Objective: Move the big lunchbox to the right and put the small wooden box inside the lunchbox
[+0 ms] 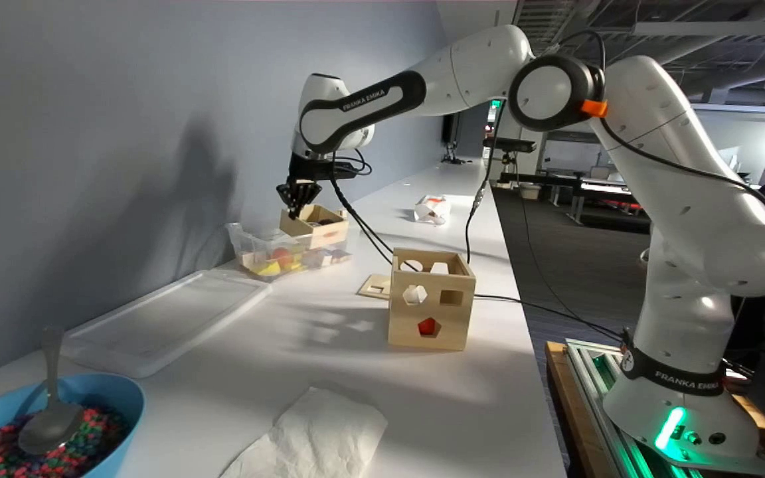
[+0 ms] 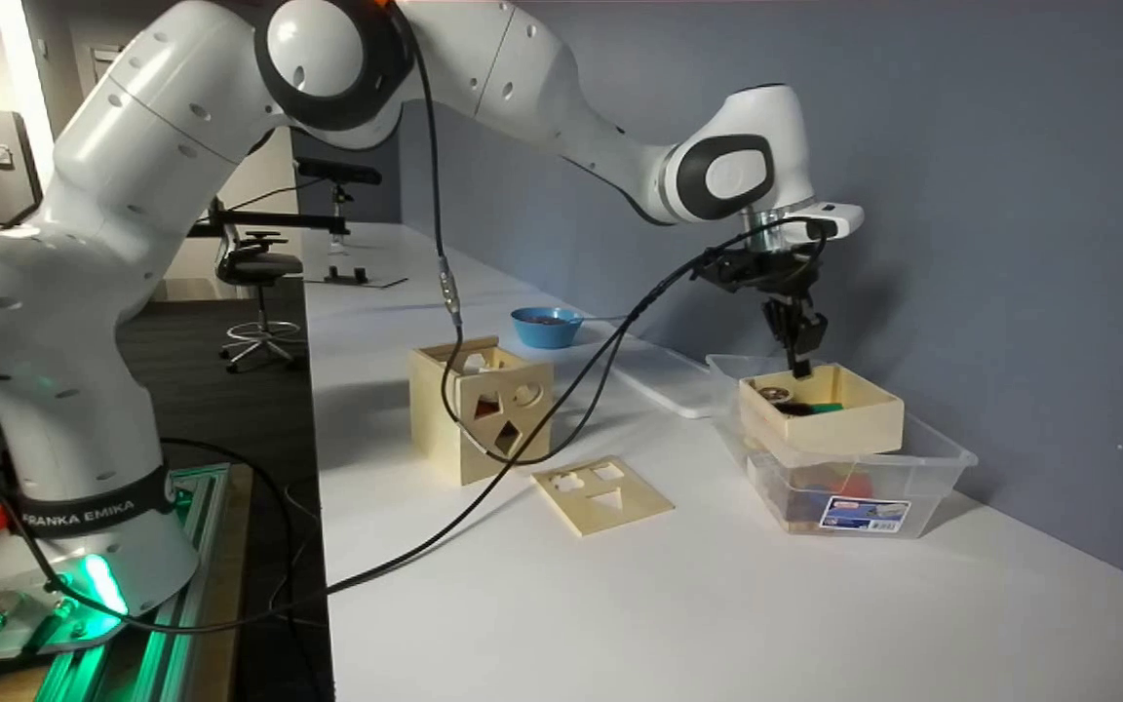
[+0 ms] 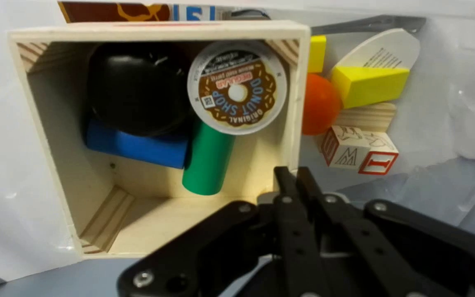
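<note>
The big lunchbox, a clear tub with toys in it, stands by the wall in both exterior views (image 1: pixel 251 247) (image 2: pixel 932 480); its inside shows in the wrist view (image 3: pixel 431 132). The small pale wooden box (image 1: pixel 329 235) (image 2: pixel 854 429) (image 3: pixel 72 136) is over the tub at rim height, partly within its opening. I cannot tell whether it rests on the rim or contents. It holds a coffee pod (image 3: pixel 237 88), a black object, a blue block and a green cylinder. My gripper (image 1: pixel 294 212) (image 2: pixel 801 370) (image 3: pixel 292 170) points down, its fingers closed around one thin wall of the box.
A taller wooden cube with cut-out holes (image 1: pixel 430 305) (image 2: pixel 440 419) stands mid-table beside its flat lid (image 2: pixel 605 495). A flat clear lid (image 1: pixel 170 318), a blue bowl (image 1: pixel 117 425) with a spoon, a paper napkin (image 1: pixel 323 431) and a crumpled white bag (image 1: pixel 432 209) lie around. Arm cables hang across.
</note>
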Action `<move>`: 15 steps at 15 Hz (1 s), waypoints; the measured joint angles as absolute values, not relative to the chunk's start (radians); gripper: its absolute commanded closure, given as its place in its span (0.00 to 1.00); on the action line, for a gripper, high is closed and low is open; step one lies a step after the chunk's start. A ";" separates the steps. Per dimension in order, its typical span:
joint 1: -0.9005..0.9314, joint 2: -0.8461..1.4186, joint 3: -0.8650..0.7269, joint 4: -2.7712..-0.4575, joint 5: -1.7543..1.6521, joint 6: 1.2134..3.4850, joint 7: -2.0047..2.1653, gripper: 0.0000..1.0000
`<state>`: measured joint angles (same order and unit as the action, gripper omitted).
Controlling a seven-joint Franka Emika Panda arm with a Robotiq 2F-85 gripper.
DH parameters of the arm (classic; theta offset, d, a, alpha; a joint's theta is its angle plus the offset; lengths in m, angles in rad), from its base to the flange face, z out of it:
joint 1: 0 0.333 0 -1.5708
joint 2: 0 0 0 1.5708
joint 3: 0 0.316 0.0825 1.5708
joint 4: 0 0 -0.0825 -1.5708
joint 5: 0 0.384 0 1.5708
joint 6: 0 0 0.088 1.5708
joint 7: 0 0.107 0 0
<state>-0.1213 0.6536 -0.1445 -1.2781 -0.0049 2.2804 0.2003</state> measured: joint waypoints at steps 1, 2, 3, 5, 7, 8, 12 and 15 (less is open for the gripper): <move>-0.121 0.659 -0.143 -1.278 -0.005 2.271 0.200 0.69; -0.122 0.664 -0.143 -1.278 -0.004 2.265 0.200 0.67; -0.122 0.669 -0.143 -1.277 -0.004 2.264 0.200 0.62; -0.125 0.674 -0.143 -1.277 -0.004 2.263 0.200 0.48; -0.127 0.673 -0.146 -1.267 -0.004 2.263 0.202 0.33; -0.127 0.668 -0.151 -1.260 -0.004 2.263 0.204 0.27; -0.125 0.589 -0.158 -1.254 -0.028 2.248 0.165 0.00; -0.130 0.488 -0.149 -1.286 -0.035 2.245 0.010 0.00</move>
